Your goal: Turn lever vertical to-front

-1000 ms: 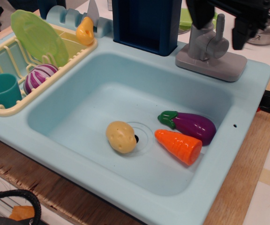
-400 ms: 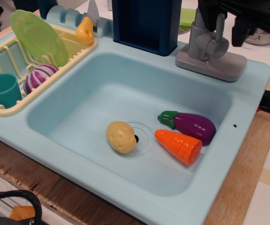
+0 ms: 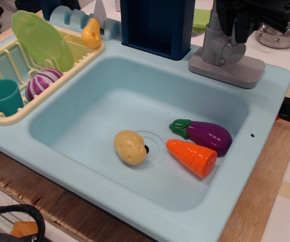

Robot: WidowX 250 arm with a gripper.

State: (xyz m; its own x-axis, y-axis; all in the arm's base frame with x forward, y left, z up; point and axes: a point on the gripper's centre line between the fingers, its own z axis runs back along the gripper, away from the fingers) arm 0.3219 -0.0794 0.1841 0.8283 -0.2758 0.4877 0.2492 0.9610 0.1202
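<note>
Currently my gripper (image 3: 238, 25) sits at the top right of the view, black, directly over the lever (image 3: 224, 49). Its fingers (image 3: 243, 22) come down over the upper part of the lever stem, so the stem top is hidden behind them. I cannot tell from this view whether the fingers are closed on the stem or only around it; contact is not resolvable.

The lever's round grey hub faces the camera just below my fingers. The hub and the upright grey column beside it stand on the flat grey rectangular base (image 3: 235, 73), which rests on the back right corner of the light-blue toy sink (image 3: 266, 101). The dark blue box (image 3: 157, 25) stands just left of the base, on the sink's back rim.

Basin contents, 3 items: a potato (image 3: 130, 147) near the drain, an orange carrot (image 3: 193, 157) to its right, and a purple eggplant (image 3: 205, 135) with a green cap just behind the carrot, touching it or nearly so.

Left side: a cream dish rack (image 3: 14, 116) holds a green plate (image 3: 42, 40) standing tilted, a purple-and-white striped vegetable (image 3: 42, 83), and a teal cup (image 3: 3, 97). A yellow pear-shaped piece (image 3: 91, 33) sits at the rack's far end.

A metal pot (image 3: 278, 35) is partly visible behind my gripper at right. The sink sits on a wooden surface (image 3: 256, 201).
</note>
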